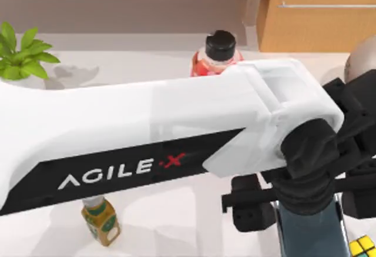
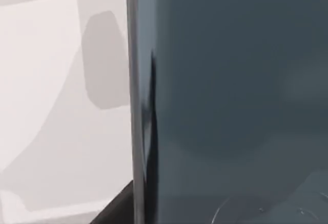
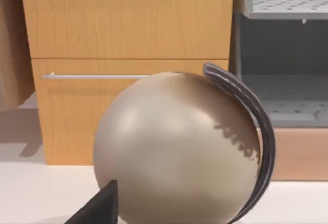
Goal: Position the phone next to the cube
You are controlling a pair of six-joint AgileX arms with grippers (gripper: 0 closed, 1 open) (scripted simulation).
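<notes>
Top view: the left gripper (image 1: 305, 201) is reached across to the table's right side, jaws clamped on the phone (image 1: 311, 233), held just beside the cube (image 1: 363, 247), likely for placing.

Left wrist view: the phone's glassy face is seen close up.

Right wrist view: a globe (image 3: 174, 149) before a cabinet (image 3: 128, 55); the right arm's jaws cannot be told.

The left arm (image 1: 147, 133) covers most of the desk from above. The phone (image 1: 308, 233) is half hidden under the wrist and cut off by the bottom edge, same as the cube (image 1: 364, 247) in the corner. Can see the left claw's fingers.
</notes>
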